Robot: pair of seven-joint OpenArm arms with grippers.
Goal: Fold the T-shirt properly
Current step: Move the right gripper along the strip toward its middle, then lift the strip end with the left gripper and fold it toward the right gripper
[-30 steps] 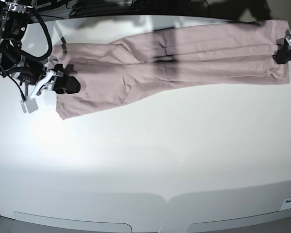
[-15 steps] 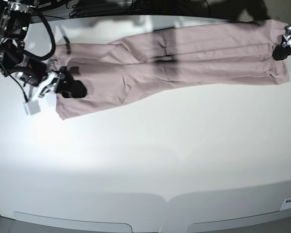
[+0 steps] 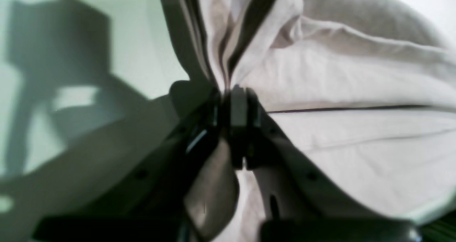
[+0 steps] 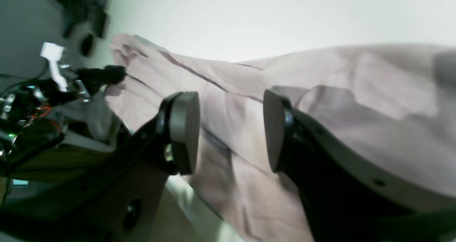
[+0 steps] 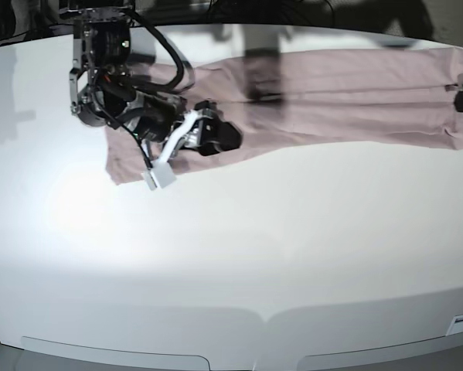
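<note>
left gripper [image 3: 233, 92] — clamped on T-shirt [image 5: 347, 93] edge, far right | right gripper [image 4: 231, 129] — jaws apart, above cloth, upper left

We see the right claw [image 5: 216, 137] has travelled from the T-shirt's [image 5: 347, 93] sleeve end to hang over its middle, pads apart. The left claw [image 3: 233, 92] has pinched shut on the T-shirt's far edge. The cloth has slid a little toward that edge.

Black arm [image 5: 111, 69], looped black cables, grey-padded claw [image 4: 229, 129], small screw holes
</note>
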